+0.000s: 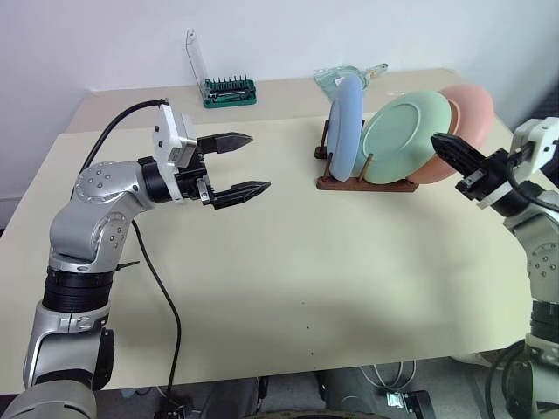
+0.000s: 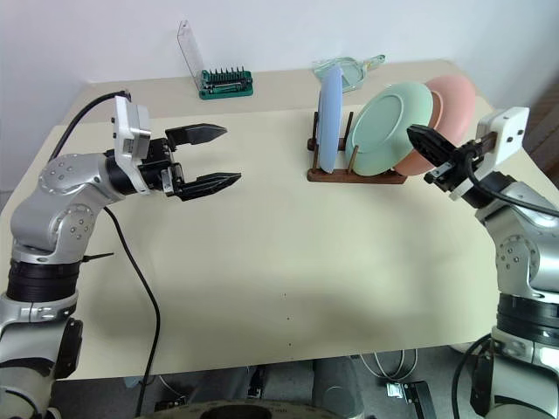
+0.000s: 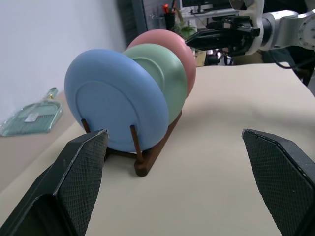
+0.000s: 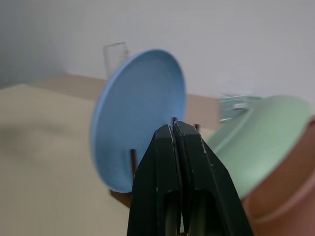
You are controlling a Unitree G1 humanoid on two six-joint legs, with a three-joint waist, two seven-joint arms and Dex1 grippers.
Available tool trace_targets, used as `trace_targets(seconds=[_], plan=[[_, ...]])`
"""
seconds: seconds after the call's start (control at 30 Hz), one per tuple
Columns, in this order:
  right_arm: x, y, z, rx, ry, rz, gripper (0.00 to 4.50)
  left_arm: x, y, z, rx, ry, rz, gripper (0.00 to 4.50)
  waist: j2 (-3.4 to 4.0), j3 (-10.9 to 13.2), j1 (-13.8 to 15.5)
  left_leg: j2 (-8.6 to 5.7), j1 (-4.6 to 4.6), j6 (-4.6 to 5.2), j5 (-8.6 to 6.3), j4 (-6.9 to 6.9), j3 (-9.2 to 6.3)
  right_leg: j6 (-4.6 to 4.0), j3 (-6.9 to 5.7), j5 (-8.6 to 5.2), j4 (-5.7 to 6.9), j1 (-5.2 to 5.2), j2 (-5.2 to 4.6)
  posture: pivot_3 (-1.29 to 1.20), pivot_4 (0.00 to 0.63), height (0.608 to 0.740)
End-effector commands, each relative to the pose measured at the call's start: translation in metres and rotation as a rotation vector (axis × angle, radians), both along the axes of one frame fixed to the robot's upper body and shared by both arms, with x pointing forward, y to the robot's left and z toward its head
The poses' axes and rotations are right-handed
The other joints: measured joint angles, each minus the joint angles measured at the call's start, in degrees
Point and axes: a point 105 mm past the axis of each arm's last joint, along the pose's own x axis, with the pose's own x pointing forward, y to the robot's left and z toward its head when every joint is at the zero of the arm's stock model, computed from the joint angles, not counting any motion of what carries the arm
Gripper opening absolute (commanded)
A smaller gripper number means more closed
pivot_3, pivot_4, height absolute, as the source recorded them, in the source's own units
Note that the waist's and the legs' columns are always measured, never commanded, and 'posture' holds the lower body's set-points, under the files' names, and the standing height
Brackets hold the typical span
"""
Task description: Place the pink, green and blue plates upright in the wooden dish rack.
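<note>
three plates [image 1: 403, 137] (racked), one dish rack [image 1: 362, 183]

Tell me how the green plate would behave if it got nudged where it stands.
The green plate leans on the pink plate, so it would probably rock, not fall. Being round and on edge in the wooden rack, it might roll. It looks stiff and light.

Pink plate [image 1: 470, 109] mostly hidden behind green plate [image 1: 403, 135], possibly leaning on it; rack [image 1: 349, 182] partly covered.
</note>
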Motion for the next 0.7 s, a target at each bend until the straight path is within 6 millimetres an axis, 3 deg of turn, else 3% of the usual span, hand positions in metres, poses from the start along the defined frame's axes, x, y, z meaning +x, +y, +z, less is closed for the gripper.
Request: trace_targets(seconds=[0.03, 0.43, 0.7], plan=[[-0.001, -0.014, -0.002, -0.149, -0.053, -0.099, 0.05, -0.006, -0.003, 0.009, 0.04, -0.06, -0.045, 4.5, 0.0, 0.0, -0.1, 0.0, 0.02, 0.0, 0.0, 0.0, 0.0, 0.0, 0.0, 0.0, 0.0, 0.02, 0.0, 0.0, 0.15, 0.74], [0.019, -0.012, -0.029, -0.306, -0.015, -0.127, 0.05, -0.007, -0.009, 0.006, 0.024, -0.07, -0.031, 4.5, 0.0, 0.0, -0.3, 0.01, 0.06, -0.01, 0.0, -0.01, 0.0, 0.0, 0.0, 0.0, -0.02, 0.06, 0.01, 0.0, 0.15, 0.74], [0.032, -0.001, -0.024, -0.316, -0.051, -0.097, 0.05, -0.007, -0.006, 0.007, 0.019, -0.071, -0.011, 4.5, 0.0, 0.0, -0.3, 0.01, 0.06, -0.01, 0.01, 0.0, -0.01, 0.0, 0.0, 0.0, -0.02, 0.07, 0.01, 0.0, 0.15, 0.74]])
